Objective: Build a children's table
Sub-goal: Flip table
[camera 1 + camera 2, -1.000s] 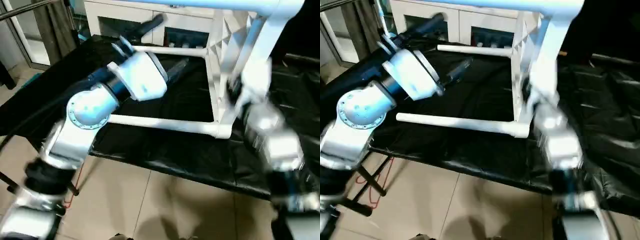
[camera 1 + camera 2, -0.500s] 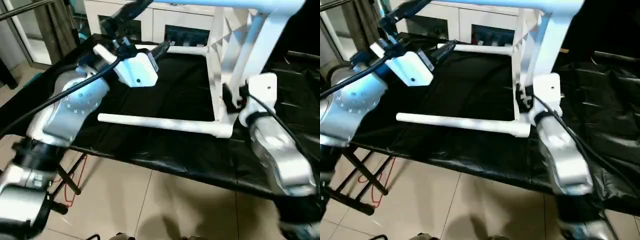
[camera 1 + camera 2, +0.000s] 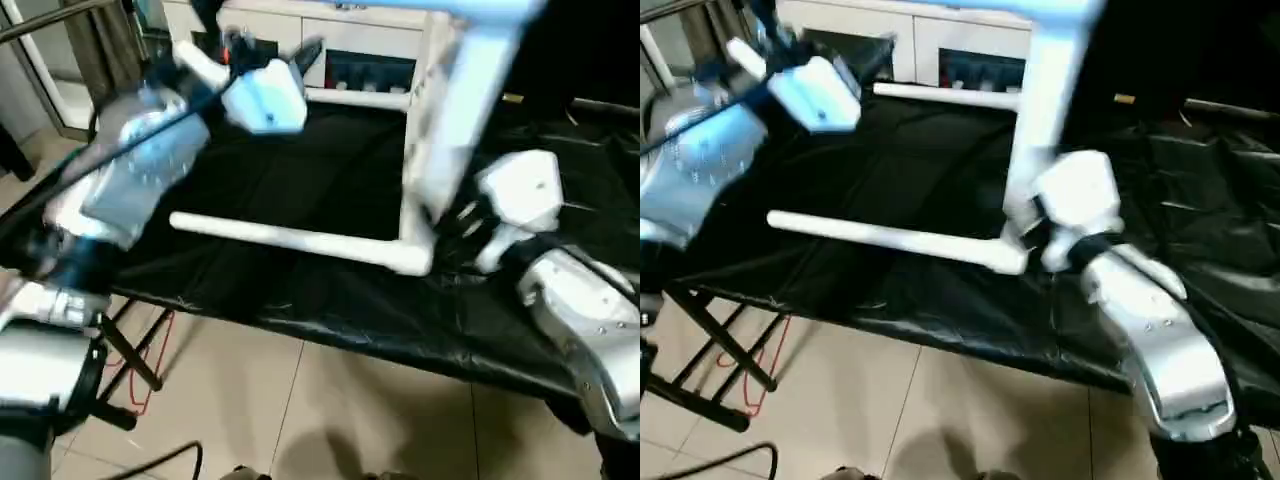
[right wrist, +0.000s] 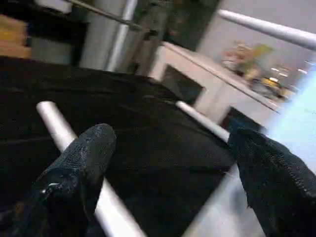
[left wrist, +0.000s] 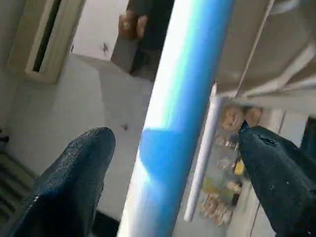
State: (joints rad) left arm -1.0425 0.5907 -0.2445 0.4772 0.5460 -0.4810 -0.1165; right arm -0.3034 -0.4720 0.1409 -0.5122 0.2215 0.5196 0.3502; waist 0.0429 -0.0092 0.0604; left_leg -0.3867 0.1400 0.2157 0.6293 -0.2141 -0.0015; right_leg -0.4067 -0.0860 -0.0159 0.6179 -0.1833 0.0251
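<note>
Children's table on its side on the worktop, an arm at each end.

The tabletop [image 3: 455,110] stands on edge on the worktop [image 3: 330,190], right of centre. Two legs [image 3: 290,238] run leftward from it, one near the front edge, one [image 3: 360,99] farther back. The cabinet [image 3: 350,45] stands behind. The left end effector [image 5: 170,163] straddles an upper leg [image 5: 180,113]; the right end effector [image 4: 168,173] sits beside the tabletop's front lower corner.

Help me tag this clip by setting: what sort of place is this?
Probably an indoor lab or test room: a workbench draped in black sheet on a folding stand, a tiled floor, and a white cabinet with glass doors behind.
</note>
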